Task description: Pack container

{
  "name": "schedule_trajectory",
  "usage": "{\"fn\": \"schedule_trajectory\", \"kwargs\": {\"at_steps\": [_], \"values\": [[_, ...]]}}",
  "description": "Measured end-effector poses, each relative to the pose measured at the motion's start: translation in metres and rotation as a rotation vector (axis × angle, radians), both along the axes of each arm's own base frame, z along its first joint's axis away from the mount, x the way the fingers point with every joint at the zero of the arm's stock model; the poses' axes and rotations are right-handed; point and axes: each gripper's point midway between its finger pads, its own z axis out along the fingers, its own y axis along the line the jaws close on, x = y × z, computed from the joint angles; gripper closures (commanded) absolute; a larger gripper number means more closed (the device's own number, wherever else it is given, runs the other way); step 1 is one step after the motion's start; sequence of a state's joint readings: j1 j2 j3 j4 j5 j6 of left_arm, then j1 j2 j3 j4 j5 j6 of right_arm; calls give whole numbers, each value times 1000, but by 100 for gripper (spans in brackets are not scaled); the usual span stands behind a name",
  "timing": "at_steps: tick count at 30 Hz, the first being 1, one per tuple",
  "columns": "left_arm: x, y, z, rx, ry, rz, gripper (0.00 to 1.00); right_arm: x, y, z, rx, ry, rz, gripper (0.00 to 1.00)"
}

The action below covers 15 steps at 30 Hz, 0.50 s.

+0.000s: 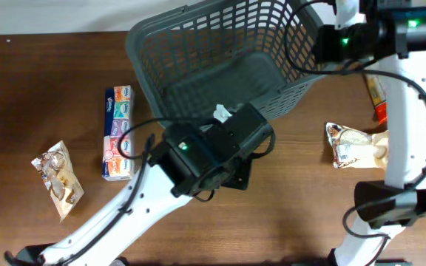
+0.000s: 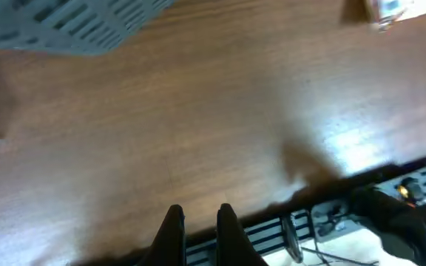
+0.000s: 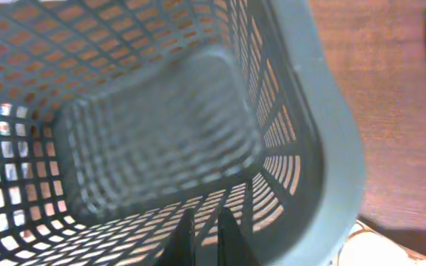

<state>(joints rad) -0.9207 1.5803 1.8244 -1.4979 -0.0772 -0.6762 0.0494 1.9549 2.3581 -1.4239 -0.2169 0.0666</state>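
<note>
A: Two arms over one wooden table (image 1: 35,89). What is the biggest thing on it?

B: The container (image 1: 198,52), a grey lattice basket at the far middle, with nothing showing inside it.

A: What crowds it?

B: The left arm (image 1: 124,203) reaches up from the near edge, and its black wrist covers the basket's near rim. The right arm (image 1: 405,111) comes round the far right corner, cables looping over the rim.

A: And the groceries?

B: A tissue pack (image 1: 118,133) lies just left of the basket and a crinkled snack packet (image 1: 59,177) farther left. A pale pouch (image 1: 352,144) sits to the right, a red-edged packet (image 1: 378,100) beyond it (half under the arm). A white scrap (image 1: 222,113) shows at the basket's near rim.

A: The tools?

B: The left gripper (image 2: 200,218) hangs over bare wood, fingers drawn close, gripping nothing. The right gripper (image 3: 204,222) points into the basket beside its wall, fingers likewise pinched and empty; whether it touches the lattice, I cannot tell.
</note>
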Motion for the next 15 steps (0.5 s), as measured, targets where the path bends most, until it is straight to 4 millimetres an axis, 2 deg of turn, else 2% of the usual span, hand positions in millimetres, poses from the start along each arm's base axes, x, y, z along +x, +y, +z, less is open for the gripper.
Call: {"fn": "schedule_trajectory", "kwargs": {"at_steps": [4,15], "values": [[0,5,-11,36,12,14,98,5,-1,-12,-7,28,-3,96],[14,8,-9,54,-61,49,98,5,-7,-21,-47,52,-11,96]]}}
